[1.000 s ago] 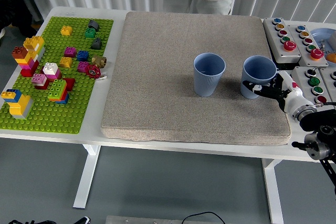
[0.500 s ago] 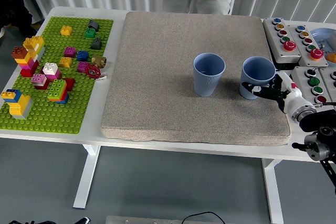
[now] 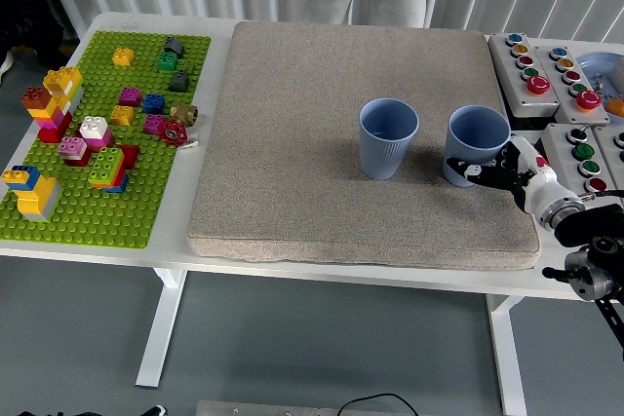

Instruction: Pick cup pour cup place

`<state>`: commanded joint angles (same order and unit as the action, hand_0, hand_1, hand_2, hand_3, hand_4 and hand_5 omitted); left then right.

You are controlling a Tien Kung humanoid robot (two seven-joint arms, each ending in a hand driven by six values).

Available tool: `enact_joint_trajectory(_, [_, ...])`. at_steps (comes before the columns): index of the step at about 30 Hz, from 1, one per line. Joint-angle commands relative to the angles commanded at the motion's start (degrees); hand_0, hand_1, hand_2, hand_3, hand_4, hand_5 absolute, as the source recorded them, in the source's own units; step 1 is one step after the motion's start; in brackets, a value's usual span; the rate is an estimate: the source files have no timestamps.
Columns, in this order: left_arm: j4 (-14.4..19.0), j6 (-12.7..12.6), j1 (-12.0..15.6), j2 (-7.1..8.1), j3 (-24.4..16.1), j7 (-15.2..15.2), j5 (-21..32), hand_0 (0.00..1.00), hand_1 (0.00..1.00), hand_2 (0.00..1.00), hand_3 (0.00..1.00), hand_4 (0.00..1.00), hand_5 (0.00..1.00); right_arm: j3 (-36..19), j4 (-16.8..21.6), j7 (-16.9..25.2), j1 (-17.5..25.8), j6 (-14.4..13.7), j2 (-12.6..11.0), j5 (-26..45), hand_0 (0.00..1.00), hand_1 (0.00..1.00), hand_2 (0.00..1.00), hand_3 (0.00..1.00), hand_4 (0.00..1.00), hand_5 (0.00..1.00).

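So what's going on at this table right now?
The robot's right hand is wrapped around the lower part of the right-hand blue cup, which stands upright on the grey mat. The other blue cup stands beside it to the left, untouched. The left arm is barely in view. A person stands at the table's far side, hands out of sight. Toy bricks on a green baseplate lie off to the left, button boxes to the right.
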<state>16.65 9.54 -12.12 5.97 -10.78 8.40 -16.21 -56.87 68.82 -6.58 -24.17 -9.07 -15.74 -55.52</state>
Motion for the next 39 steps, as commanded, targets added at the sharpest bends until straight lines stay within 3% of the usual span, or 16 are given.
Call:
enact_joint_trajectory(6, [-0.02,-0.01,-0.16,0.0,0.09,-0.08,0.13,0.799,0.854,0.866,0.79,0.502,0.998,-0.34,-0.18,-0.37,-0.34,0.94,-0.17,-1.16,0.928,0.883,0.972,0.896,0.774,0.332])
enact_joint_trajectory(7, [-0.02,-0.04,-0.19,0.0,0.15,-0.13,0.22,0.799,0.854,0.866,0.79,0.502,0.998,-0.43,-0.24,-0.41,-0.46,0.97,-0.24,-1.29,0.937,0.898,0.987,0.918,0.844,0.393])
enact_joint_trajectory(13, [-0.04,-0.07,-0.22,-0.01,0.23,-0.21,0.39,0.799,0.854,0.866,0.79,0.502,0.998,-0.85,-0.27,-1.09,-0.79,2.03,-0.55,-2.35,0.944,0.918,0.998,0.948,0.863,0.411])
enact_joint_trajectory(39, [-0.03,0.02,-0.18,0.09,0.29,-0.14,0.6,0.799,0.854,0.866,0.79,0.502,0.998,-2.73,1.34,-2.4,0.38,3.98,-1.4,-3.84,0.952,0.929,0.998,0.965,0.818,0.368])
